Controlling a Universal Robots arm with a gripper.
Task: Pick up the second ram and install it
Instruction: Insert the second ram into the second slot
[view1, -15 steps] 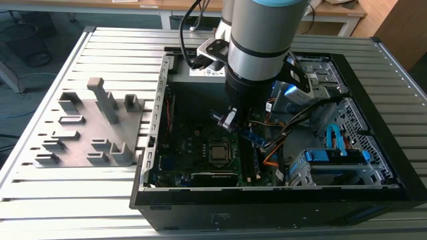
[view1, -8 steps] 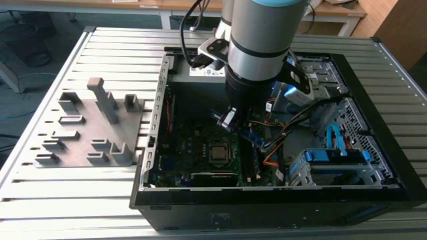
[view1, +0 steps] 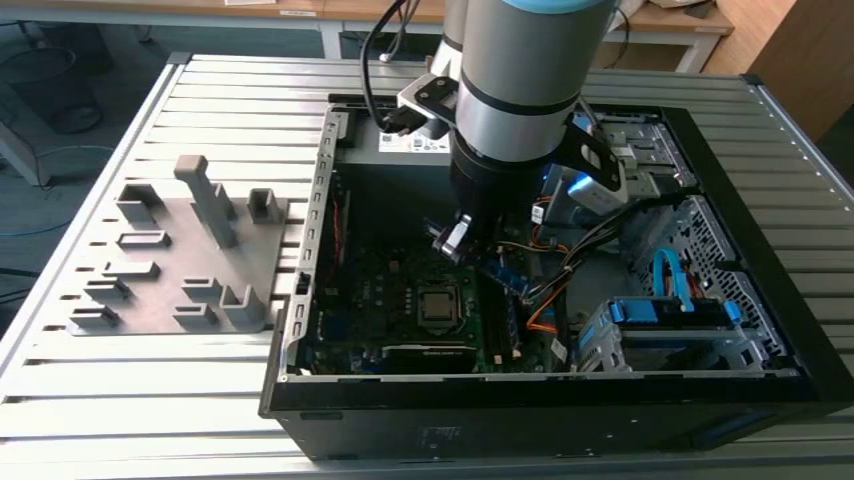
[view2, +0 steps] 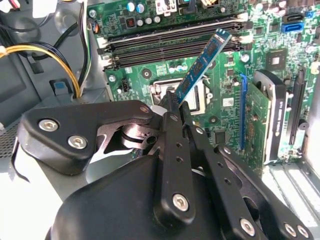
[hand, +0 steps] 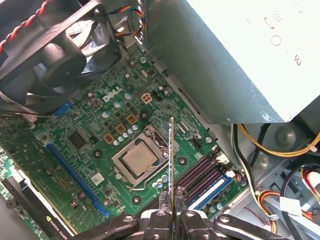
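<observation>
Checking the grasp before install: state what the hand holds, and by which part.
The hand holds the second ram, pinched near its middle; both ends of the stick jut out free over the motherboard.

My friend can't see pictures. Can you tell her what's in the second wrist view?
The gripper holds the second ram near its middle, tilted above a green motherboard. The ram's far end points toward the long black memory slots.
</observation>
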